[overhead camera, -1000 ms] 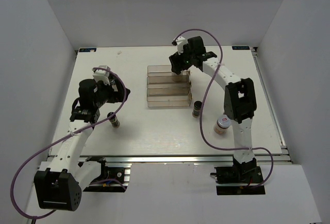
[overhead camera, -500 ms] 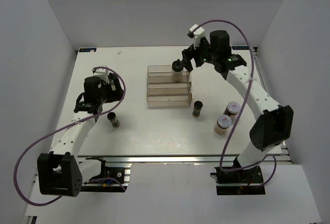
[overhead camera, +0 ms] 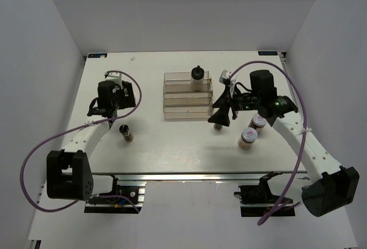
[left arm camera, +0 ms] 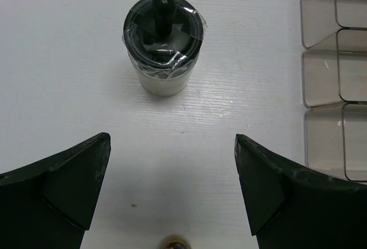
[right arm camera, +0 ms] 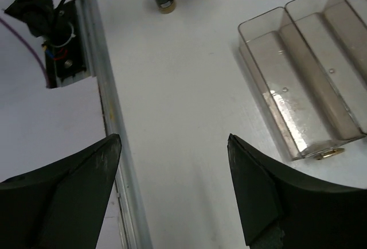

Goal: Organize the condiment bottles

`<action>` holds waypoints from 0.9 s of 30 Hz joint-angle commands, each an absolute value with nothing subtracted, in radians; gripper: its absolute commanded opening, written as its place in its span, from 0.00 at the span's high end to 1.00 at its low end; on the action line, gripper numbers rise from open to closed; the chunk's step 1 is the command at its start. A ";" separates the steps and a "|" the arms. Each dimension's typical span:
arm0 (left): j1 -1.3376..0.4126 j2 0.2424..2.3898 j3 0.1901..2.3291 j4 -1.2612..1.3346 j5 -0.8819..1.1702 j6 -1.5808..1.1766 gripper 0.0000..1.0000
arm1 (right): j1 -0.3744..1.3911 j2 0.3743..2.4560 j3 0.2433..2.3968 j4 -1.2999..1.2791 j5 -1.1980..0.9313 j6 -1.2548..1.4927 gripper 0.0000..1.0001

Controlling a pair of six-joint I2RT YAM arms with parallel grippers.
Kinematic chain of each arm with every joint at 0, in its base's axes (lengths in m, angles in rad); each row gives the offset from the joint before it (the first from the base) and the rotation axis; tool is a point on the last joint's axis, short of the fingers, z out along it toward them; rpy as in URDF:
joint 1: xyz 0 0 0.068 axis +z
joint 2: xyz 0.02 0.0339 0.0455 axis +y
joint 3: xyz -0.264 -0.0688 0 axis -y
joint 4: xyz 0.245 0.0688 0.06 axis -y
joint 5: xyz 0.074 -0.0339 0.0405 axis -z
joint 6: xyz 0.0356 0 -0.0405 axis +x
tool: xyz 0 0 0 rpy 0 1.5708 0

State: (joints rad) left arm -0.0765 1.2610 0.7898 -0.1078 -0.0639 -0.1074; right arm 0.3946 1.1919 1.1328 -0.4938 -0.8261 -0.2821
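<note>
The left claw [left arm camera: 172, 143] is wide apart, holding nothing. Right in front of it stands a little jar [left arm camera: 163, 48]. It looks light and hard, maybe slippery. Best to pinch its round sides, not up top.

White links [overhead camera: 77, 146], black joints [overhead camera: 69, 174], purple cables [overhead camera: 23, 174], black left tool [left arm camera: 172, 141]
</note>
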 commanded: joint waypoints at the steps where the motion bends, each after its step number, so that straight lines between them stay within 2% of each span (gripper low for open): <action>1: -0.077 1.328 0.850 -0.041 -0.095 -0.072 0.02 | 0.396 1.115 1.080 -0.532 -0.939 -0.299 0.20; 7: -0.075 1.434 0.916 -0.006 -0.115 -0.060 0.02 | 0.394 1.011 0.960 -0.454 -0.911 -0.272 0.18; 15: -0.077 1.601 1.023 -0.008 -0.143 -0.061 0.02 | 0.393 0.989 0.953 -0.462 -0.907 -0.296 0.18; 27: -0.077 1.717 1.120 -0.006 -0.224 -0.074 0.04 | 0.394 0.969 0.945 -0.456 -0.902 -0.299 0.18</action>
